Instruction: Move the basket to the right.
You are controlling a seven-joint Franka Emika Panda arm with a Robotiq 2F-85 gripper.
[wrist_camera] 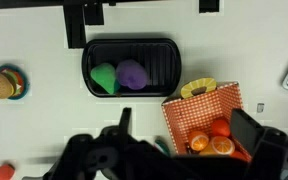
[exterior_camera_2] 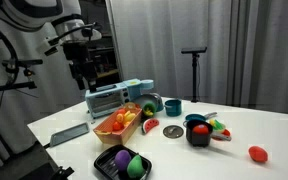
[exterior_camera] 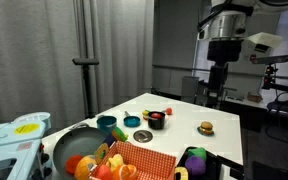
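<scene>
The basket (exterior_camera: 142, 158) is rectangular, tan and woven, with a red-orange checked cloth lining. It holds orange and red toy fruit and stands on the white table. It shows in both exterior views (exterior_camera_2: 124, 123) and at the lower right of the wrist view (wrist_camera: 199, 112). My gripper (exterior_camera: 218, 88) hangs well above the table, apart from everything, and also shows in an exterior view (exterior_camera_2: 81, 80). In the wrist view its two fingers (wrist_camera: 187, 130) are spread apart over the basket with nothing between them.
A black tray (wrist_camera: 169, 50) with purple and green toys lies beside the basket. A dark round pan (exterior_camera: 69, 143), a teal bowl (exterior_camera_2: 172, 107), a black bowl with fruit (exterior_camera_2: 197, 133), a toy burger (wrist_camera: 4, 83) and a light blue toaster oven share the table.
</scene>
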